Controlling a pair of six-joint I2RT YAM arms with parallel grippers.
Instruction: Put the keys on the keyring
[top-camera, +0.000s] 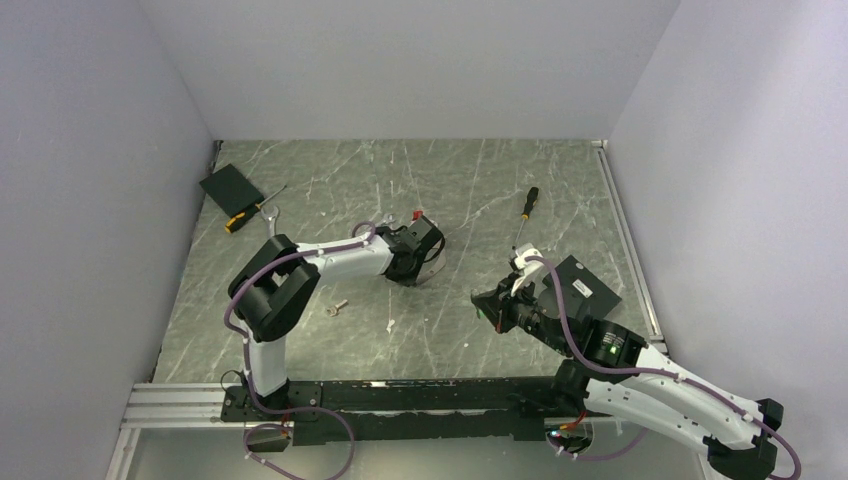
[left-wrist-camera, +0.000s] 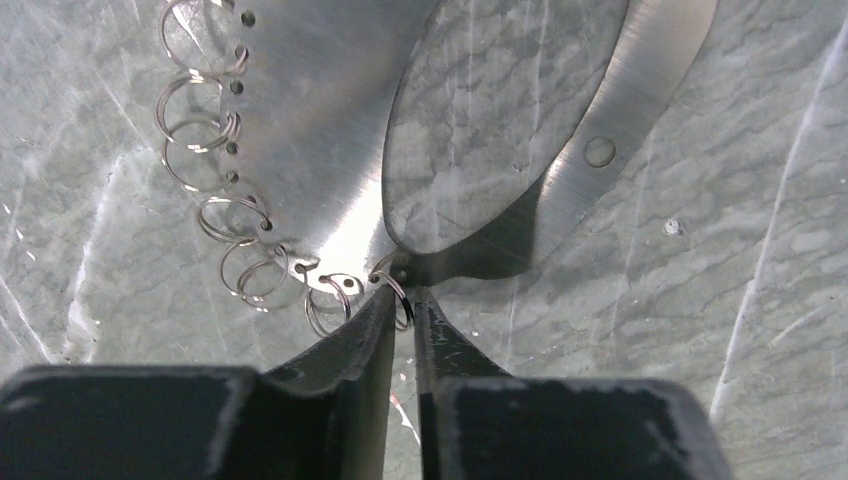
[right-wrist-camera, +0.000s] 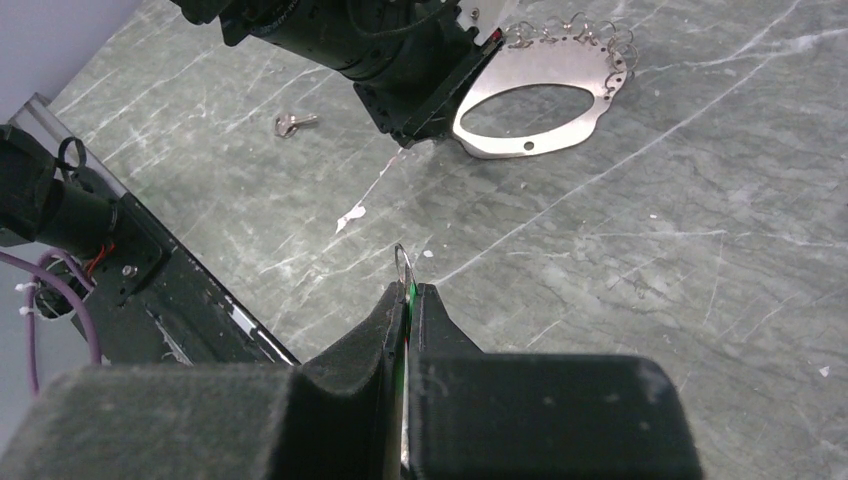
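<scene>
Black right gripper (right-wrist-camera: 405, 292): pressed shut on a thin green sliver, most likely the head of the green key (right-wrist-camera: 408, 298); small wire loop (right-wrist-camera: 403, 262) pokes up past the fingertips.
Black left gripper (left-wrist-camera: 405, 305): closed to a narrow slit, pinching one split ring (left-wrist-camera: 397, 288) at the near tip of the keyring plate (left-wrist-camera: 320, 130).
Keyring plate: flat bright steel oval with a large oval cut-out, lying on the marbled table (right-wrist-camera: 650, 300); other split rings (left-wrist-camera: 195, 110) hang from holes along one edge.
Direction from the right gripper: plate sits ahead and a little to the right in the right wrist view, up and to the left in the top view; well apart, bare table between.
Long axis: runs across the right wrist view, roughly side to side, not toward the right gripper.
Ringed edge: on the far side of the plate from the right gripper; plain edge faces it.
Pinched ring: at the plate's left end in the right wrist view, hidden there behind the left gripper.
Nearer arm: left, touching the plate; right only carries the key.
Silvery key (right-wrist-camera: 290, 122): loose on the table, left of the left gripper in the right wrist view, apart from both grippers.
Coming move, as a judgement: calls for carrying the green key forward to the pinched ring and meeting it from the left-end side.
</scene>
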